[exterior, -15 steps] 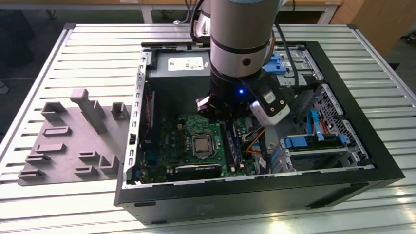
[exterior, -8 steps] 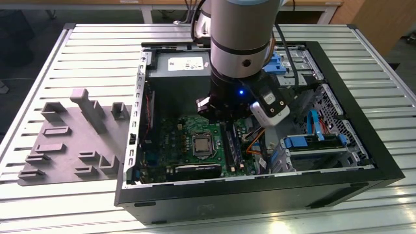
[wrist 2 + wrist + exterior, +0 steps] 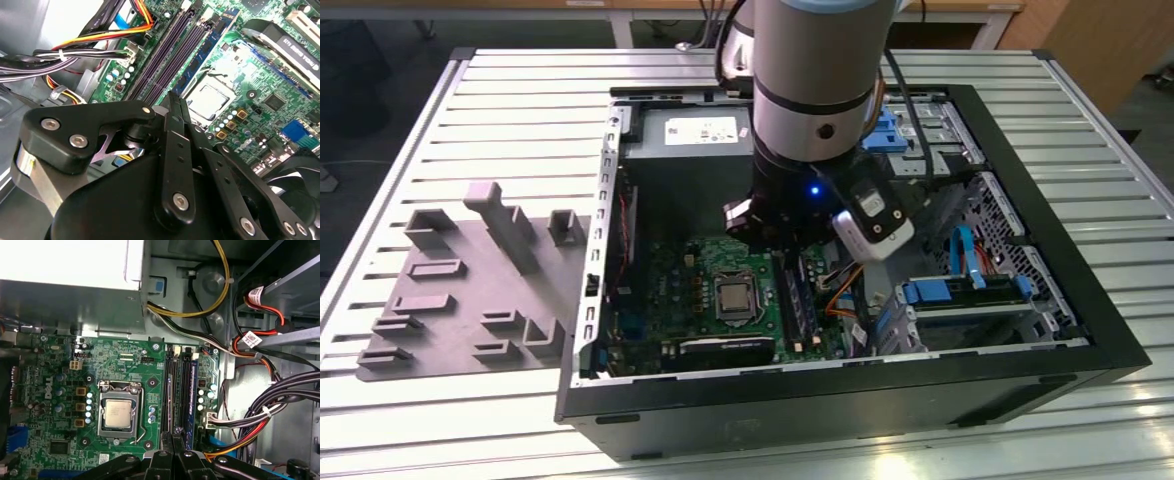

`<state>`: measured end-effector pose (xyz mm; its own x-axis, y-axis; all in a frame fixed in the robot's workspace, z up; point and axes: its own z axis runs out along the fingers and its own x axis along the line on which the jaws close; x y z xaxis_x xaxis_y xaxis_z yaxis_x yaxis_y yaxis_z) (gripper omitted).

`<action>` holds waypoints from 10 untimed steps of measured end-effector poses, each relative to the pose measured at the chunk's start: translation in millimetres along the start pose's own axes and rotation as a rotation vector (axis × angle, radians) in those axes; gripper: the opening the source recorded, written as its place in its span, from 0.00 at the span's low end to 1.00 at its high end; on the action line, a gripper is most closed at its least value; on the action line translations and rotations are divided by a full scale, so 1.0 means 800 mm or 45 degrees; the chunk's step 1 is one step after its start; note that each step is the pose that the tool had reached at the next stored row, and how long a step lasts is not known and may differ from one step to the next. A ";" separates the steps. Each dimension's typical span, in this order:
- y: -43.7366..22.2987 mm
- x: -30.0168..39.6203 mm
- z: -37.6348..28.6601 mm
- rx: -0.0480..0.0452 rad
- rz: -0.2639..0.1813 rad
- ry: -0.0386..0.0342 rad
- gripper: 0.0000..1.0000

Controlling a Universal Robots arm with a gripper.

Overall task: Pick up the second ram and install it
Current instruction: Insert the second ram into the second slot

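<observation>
Second wrist view: gripper (image 3: 174, 102) jaws were clamped together, with nothing seen between them, tips hanging right over the slots (image 3: 165, 55). The blue ram (image 3: 206, 53) sat seated in the slot bank next to the CPU (image 3: 208, 98). Its long axis ran along the slots, just past the tips on their CPU side.

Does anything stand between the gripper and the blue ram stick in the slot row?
Nothing visible does. The gripper hangs just above the long black slots, and the thin blue ram stick stands in the row beside them. The bundled coloured cables lie off to one side, outside that gap.
</observation>
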<state>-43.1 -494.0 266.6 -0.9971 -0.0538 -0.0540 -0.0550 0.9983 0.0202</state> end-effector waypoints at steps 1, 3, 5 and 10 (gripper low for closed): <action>0.0000 0.0000 0.0003 0.000 0.002 -0.0001 0.11; 0.0000 0.0000 0.0006 0.000 0.004 0.0000 0.11; 0.0000 -0.0001 0.0011 0.000 0.004 -0.0002 0.11; -0.0002 -0.0021 0.0031 0.000 0.004 -0.0001 0.11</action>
<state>-41.3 -494.0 264.2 -0.9973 -0.0504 -0.0540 -0.0515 0.9985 0.0201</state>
